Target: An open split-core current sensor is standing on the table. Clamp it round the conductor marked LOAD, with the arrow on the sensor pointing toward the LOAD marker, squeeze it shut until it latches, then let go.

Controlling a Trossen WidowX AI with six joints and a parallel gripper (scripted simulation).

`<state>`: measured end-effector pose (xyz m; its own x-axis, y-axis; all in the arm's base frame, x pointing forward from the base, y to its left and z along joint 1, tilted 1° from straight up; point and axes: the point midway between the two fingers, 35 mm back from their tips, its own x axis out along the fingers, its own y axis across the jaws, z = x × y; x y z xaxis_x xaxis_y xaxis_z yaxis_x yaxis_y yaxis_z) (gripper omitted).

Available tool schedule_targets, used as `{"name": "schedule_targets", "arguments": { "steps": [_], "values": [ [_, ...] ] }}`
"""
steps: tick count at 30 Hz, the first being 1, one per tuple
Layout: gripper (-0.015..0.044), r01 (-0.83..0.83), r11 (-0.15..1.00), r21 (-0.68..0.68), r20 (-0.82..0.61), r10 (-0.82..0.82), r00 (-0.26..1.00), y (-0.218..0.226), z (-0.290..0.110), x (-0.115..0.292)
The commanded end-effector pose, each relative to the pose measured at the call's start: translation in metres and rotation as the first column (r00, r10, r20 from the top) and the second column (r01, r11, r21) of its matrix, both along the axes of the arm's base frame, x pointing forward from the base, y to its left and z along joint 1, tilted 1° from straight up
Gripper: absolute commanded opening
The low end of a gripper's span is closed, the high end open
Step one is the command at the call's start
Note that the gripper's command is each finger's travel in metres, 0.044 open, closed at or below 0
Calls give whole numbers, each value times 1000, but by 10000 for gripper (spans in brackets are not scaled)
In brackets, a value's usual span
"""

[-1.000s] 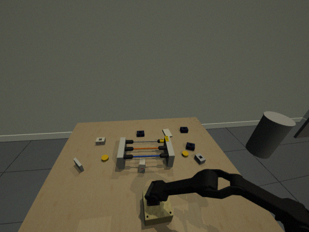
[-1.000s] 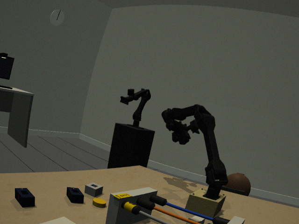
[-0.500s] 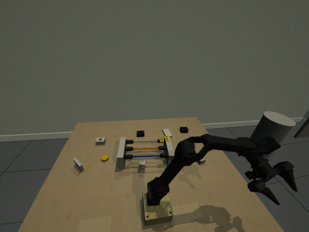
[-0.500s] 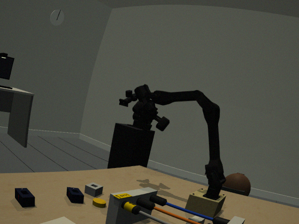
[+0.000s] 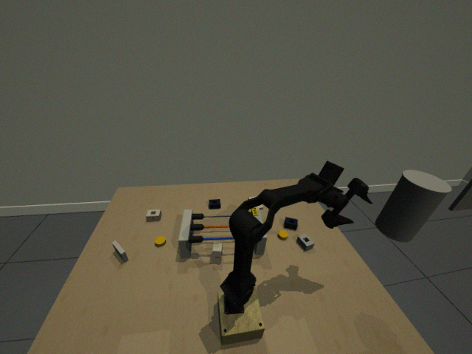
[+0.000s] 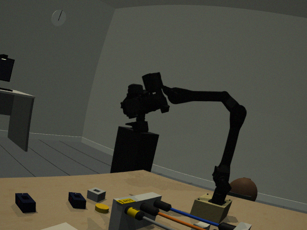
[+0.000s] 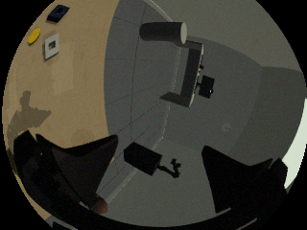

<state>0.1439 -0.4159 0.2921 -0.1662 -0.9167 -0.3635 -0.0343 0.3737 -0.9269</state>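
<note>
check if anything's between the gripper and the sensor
only the arm's own upright link: the open gripper hangs high by the table's edge, the white sensor stands free in front of the conductor fixture
</note>
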Motion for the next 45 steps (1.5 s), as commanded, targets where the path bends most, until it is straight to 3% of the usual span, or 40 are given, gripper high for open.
{"name": "schedule_targets", "arguments": {
  "steps": [1, 6, 13, 20, 25, 35, 40, 45],
  "values": [
    [440, -138, 988, -68, 230, 150, 962, 38, 10, 53],
    [440, -312, 941, -128, 506, 332, 796, 100, 17, 114],
    [440, -544, 820, -176, 806, 437, 399, 206, 26, 170],
    [440, -768, 611, -189, 964, 264, -28, 326, 31, 188],
    [440, -895, 405, -188, 979, 5, -203, 406, 31, 175],
    [440, -909, 376, -177, 978, -34, -205, 415, 30, 173],
    [440, -890, 447, 87, 996, -41, 77, 387, -8, 209],
    [440, -767, 513, 386, 914, -103, 391, 350, -58, 232]
  ]
}}
